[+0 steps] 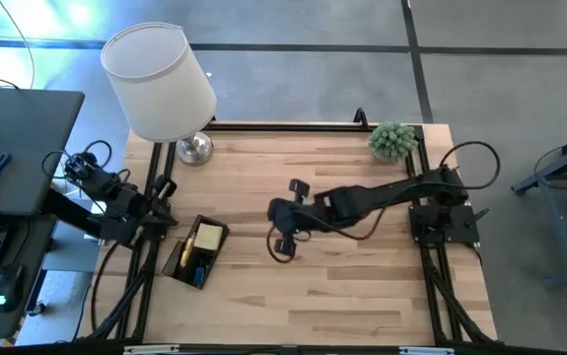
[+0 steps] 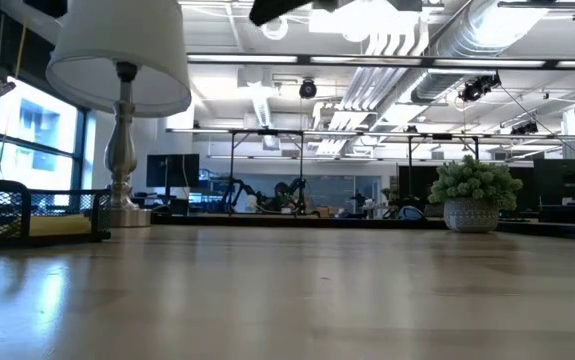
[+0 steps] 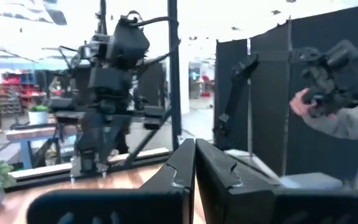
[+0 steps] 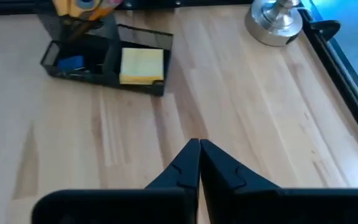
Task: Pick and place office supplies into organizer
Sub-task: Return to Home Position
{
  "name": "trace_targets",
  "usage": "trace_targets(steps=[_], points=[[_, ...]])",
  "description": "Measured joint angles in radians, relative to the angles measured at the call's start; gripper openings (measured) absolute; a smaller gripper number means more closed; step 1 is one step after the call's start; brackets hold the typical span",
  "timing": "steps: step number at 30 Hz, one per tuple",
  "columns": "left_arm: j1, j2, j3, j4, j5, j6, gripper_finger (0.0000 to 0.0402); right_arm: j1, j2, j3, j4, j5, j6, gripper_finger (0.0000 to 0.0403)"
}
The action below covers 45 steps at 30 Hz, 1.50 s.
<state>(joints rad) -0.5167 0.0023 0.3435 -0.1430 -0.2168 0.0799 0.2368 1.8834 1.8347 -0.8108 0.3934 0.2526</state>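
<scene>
The black organizer [image 1: 196, 251] sits on the table near its left edge. In the right wrist view the organizer [image 4: 107, 59] holds a yellow sticky-note pad [image 4: 142, 65], a small blue piece [image 4: 71, 62] and yellow scissor handles [image 4: 82, 6] that stand up at its far end. My right gripper [image 4: 198, 149] is shut and empty; it hangs above the table's middle [image 1: 279, 237], to the right of the organizer and slanting down toward it. My left gripper [image 3: 195, 149] is shut and empty, drawn back at the table's left edge [image 1: 163, 202] and pointing about level across the table.
A white-shaded lamp [image 1: 160, 84] on a chrome base [image 4: 275, 22] stands at the far left. A small green plant [image 1: 392, 140] sits at the far right. Beyond the table, a person's hand [image 3: 303, 102] holds a dark device. Bare wood lies between the organizer and the right arm.
</scene>
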Motion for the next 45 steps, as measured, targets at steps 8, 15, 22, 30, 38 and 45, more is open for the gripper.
trace_targets(steps=[8, 15, 22, 30, 38, 45], points=[[0.054, 0.004, -0.053, 0.07, 0.034, -0.03, 0.0001, 0.041, -0.008, -0.002, -0.071, 0.014, 0.009, 0.0001], [0.175, 0.028, -0.124, 0.185, 0.148, -0.099, 0.0, 0.009, -0.043, -0.111, -0.028, -0.065, -0.044, 0.0], [0.395, 0.062, -0.209, 0.269, 0.31, -0.207, 0.0, -0.045, -0.273, -0.514, 0.242, -0.191, -0.025, 0.0], [0.674, 0.062, -0.209, 0.282, 0.565, -0.293, 0.0, -0.06, -0.7, -1.024, 0.698, -0.158, -0.07, 0.0], [0.873, 0.061, -0.209, 0.229, 0.773, -0.354, 0.0, -0.059, -1.104, -1.445, 0.914, -0.135, -0.057, 0.0], [0.903, 0.06, -0.209, 0.143, 0.802, -0.342, 0.0, -0.06, -1.338, -1.739, 1.097, -0.051, -0.077, 0.0]])
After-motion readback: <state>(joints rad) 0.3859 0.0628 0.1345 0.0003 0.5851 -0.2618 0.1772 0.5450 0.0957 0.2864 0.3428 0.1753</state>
